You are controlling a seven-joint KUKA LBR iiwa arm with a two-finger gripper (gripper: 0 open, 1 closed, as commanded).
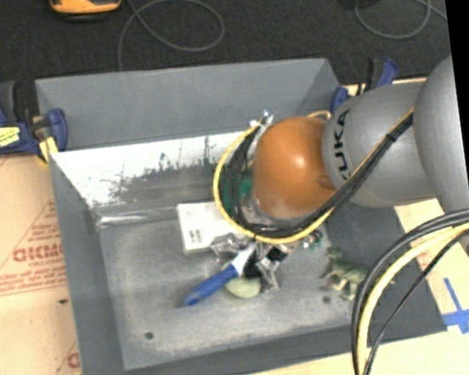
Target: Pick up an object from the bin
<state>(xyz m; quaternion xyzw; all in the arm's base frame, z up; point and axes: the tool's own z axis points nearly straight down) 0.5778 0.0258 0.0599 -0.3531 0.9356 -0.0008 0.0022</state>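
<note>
Few things dot the grey bin [148, 314]; jaws over a blue-handled tool [209, 288], grip unclear.

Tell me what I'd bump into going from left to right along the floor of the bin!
Blue-handled tool → small pale rounded lump → little greenish clump near the right wall. The white card is left out, since it sits above the blue tool.

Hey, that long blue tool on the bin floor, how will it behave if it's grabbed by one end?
The blue tool looks slim and rigid, so probably light and stiff. Its right end lies by the claw; held there, it may well pivot downward.
</note>
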